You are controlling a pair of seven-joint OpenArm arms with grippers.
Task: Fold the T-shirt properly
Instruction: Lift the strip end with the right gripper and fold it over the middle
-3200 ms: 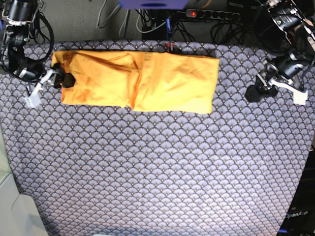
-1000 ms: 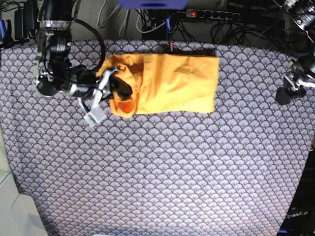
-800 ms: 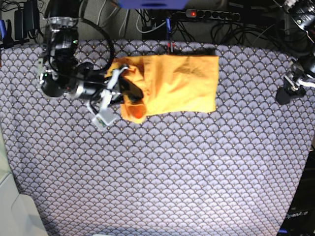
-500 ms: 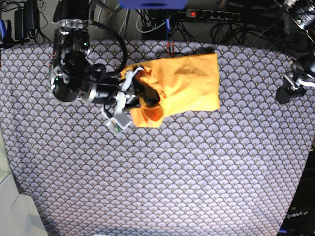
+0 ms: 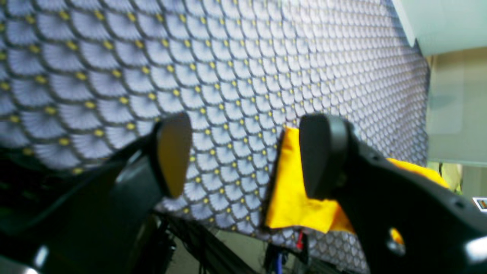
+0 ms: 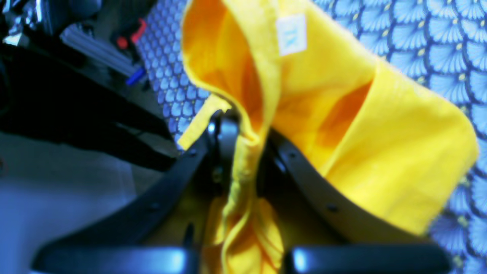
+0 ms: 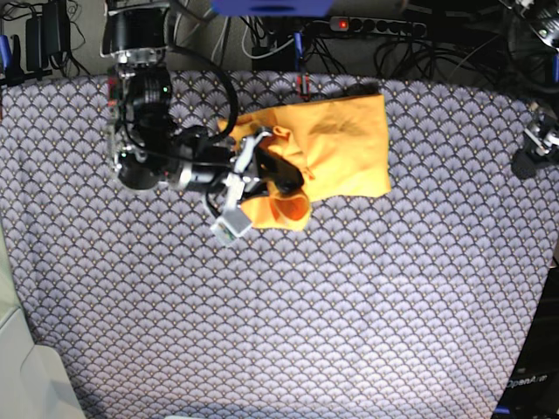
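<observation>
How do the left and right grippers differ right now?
The right gripper is shut on the T-shirt, pinching a bunched hem; the left gripper is open and holds nothing. The right gripper sits over the patterned cloth at the shirt's end, whereas the left gripper waits at the cloth's edge, apart from the shirt. Both have black fingers.

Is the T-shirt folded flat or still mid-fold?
Mid-fold: the right gripper holds one end of the T-shirt lifted and bunched over the rest.
</observation>
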